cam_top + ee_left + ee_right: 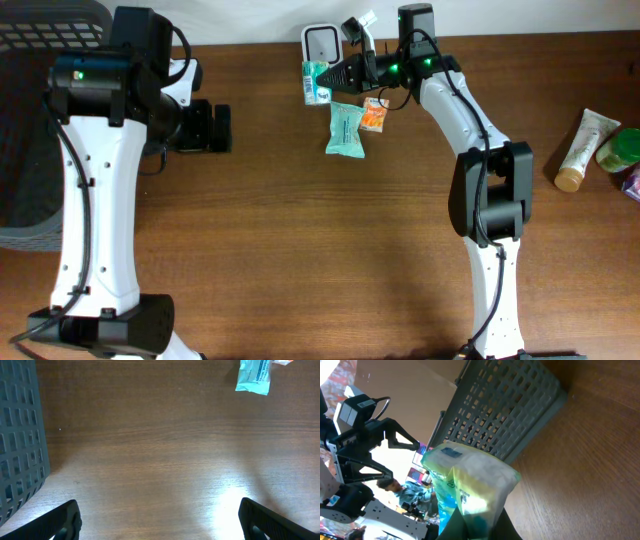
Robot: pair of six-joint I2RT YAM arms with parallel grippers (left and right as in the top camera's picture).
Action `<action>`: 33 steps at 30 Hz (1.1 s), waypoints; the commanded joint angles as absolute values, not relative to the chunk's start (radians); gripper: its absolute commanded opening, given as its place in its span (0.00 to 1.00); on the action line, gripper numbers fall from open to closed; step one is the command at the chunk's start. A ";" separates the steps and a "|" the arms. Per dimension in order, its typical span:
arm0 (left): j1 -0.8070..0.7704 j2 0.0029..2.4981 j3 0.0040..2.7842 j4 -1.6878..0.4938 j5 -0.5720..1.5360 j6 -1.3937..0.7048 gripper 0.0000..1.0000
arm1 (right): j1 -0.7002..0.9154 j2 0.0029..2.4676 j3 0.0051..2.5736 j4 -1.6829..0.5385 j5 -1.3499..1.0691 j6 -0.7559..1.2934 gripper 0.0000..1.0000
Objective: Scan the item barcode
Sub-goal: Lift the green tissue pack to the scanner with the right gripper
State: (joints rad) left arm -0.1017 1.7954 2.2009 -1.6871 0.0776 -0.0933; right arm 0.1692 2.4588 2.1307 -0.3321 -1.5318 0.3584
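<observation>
We see right tool [332, 75] clamped on packet [315, 84] by scanner [320, 42], top centre; left tool [160, 522] wide open, holding nothing.

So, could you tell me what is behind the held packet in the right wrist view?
Behind the packet stands the grey basket, with the left arm beyond. The packet hides part of the basket's lower edge.

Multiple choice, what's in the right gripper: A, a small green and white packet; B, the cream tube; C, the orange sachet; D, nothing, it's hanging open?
A: the right gripper is shut on the small green and white packet, holding it by the white scanner, while the cream tube and orange sachet lie on the table.
</observation>
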 commanded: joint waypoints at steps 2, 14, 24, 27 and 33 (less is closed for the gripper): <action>-0.102 1.792 2.202 -1.688 0.078 -0.077 0.99 | 0.177 2.461 2.147 -0.330 -1.552 0.357 0.04; -0.102 1.792 2.202 -1.688 0.078 -0.077 0.99 | 0.177 2.461 2.147 -0.336 -1.552 0.357 0.04; -0.102 1.792 2.202 -1.688 0.078 -0.077 0.99 | 0.178 2.461 2.147 -0.336 -1.548 0.379 0.04; -0.102 1.792 2.202 -1.688 0.078 -0.077 0.99 | 0.178 2.461 2.147 -0.336 -1.548 0.379 0.04; -0.102 1.792 2.202 -1.688 0.078 -0.077 0.99 | 0.178 2.461 2.147 -0.466 -1.335 0.380 0.04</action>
